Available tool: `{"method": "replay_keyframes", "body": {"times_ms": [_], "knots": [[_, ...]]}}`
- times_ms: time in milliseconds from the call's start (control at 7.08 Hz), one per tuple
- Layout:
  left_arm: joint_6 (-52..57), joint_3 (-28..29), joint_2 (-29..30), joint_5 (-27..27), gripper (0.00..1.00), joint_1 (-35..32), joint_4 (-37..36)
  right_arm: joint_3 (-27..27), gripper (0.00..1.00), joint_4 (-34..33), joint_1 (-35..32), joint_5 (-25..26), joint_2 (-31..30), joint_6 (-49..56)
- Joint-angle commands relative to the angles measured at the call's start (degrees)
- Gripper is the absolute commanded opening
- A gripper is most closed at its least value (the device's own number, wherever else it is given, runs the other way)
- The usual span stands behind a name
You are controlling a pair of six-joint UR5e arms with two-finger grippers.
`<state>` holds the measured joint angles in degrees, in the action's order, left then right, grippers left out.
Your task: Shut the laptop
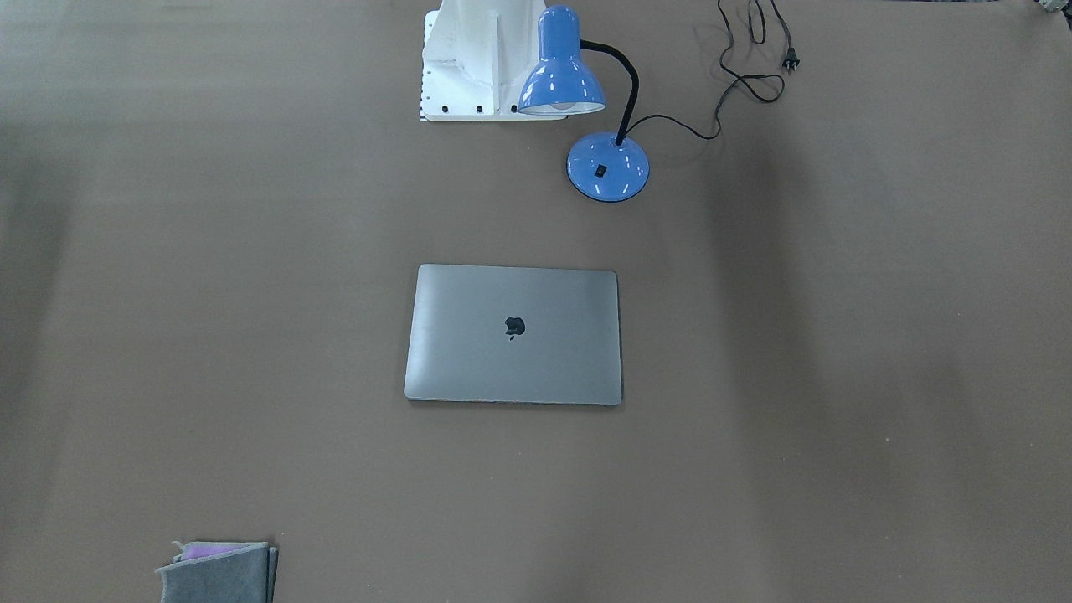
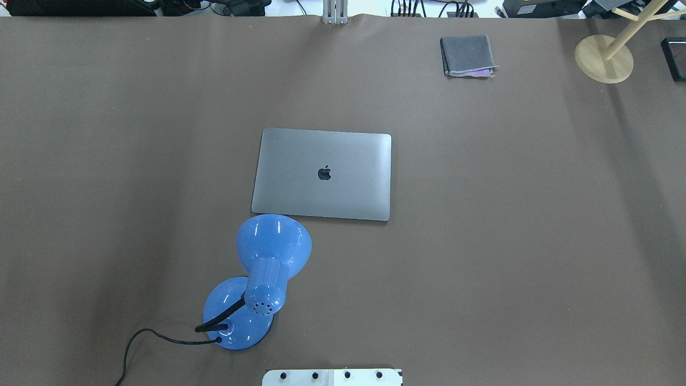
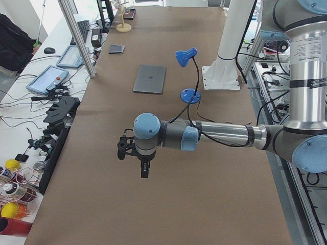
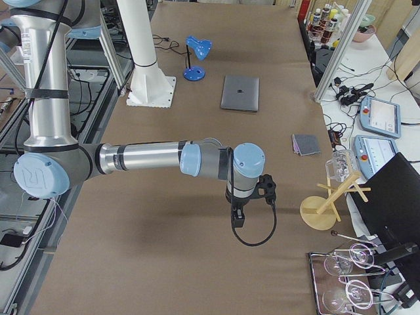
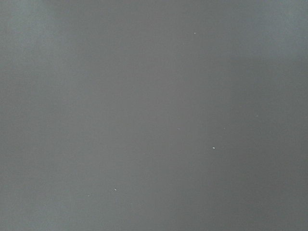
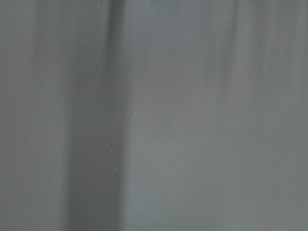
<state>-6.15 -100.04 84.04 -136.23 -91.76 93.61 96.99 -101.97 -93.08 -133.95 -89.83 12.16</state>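
Observation:
The laptop (image 1: 513,335) lies flat in the middle of the brown table with its lid down and the dark apple logo facing up. It also shows in the overhead view (image 2: 322,173) and small in both side views (image 3: 150,78) (image 4: 240,92). My left gripper (image 3: 144,171) hangs over bare table far from the laptop, at the table's left end. My right gripper (image 4: 237,220) hangs over bare table at the right end. Both show only in the side views, so I cannot tell whether they are open or shut. Both wrist views show only bare table.
A blue desk lamp (image 2: 262,279) with a black cord stands near the robot's base, its shade close to the laptop's near left corner. A folded grey cloth (image 2: 467,56) lies at the far side. A wooden stand (image 2: 604,58) is at the far right.

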Motion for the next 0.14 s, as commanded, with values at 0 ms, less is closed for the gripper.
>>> {"method": "replay_keyframes", "body": {"times_ms": [0], "knots": [[0.00,0.02,0.07,0.00,0.98,0.00,0.08,0.22,1.00,-0.07,0.00,-0.25,0.01,-0.03]]}}
